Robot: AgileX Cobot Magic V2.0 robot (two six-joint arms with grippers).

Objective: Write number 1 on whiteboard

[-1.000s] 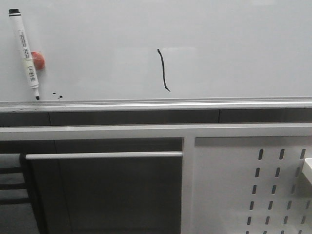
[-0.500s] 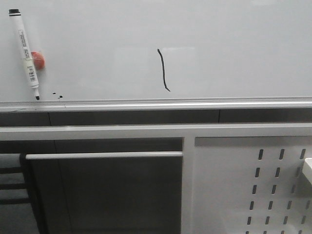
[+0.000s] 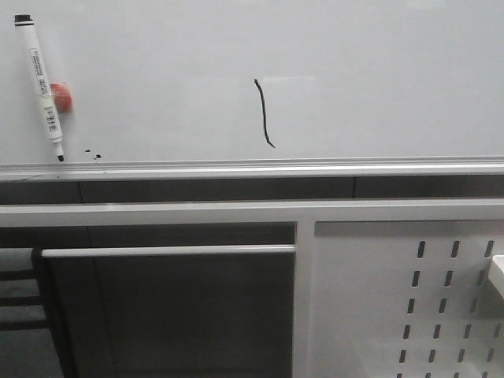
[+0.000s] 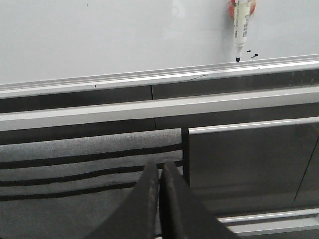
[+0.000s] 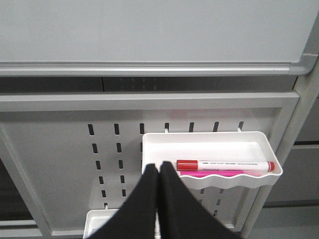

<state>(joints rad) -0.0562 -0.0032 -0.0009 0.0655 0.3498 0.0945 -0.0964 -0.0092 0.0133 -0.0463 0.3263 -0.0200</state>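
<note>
The number 1 (image 3: 263, 113) is drawn in the middle of the whiteboard (image 3: 378, 71). My writing looks done. The black marker (image 3: 39, 85) rests far left on the board, by a red magnet (image 3: 62, 97). My left gripper (image 4: 159, 174) and right gripper (image 5: 159, 174) are pinched closed and hold nothing.
</note>
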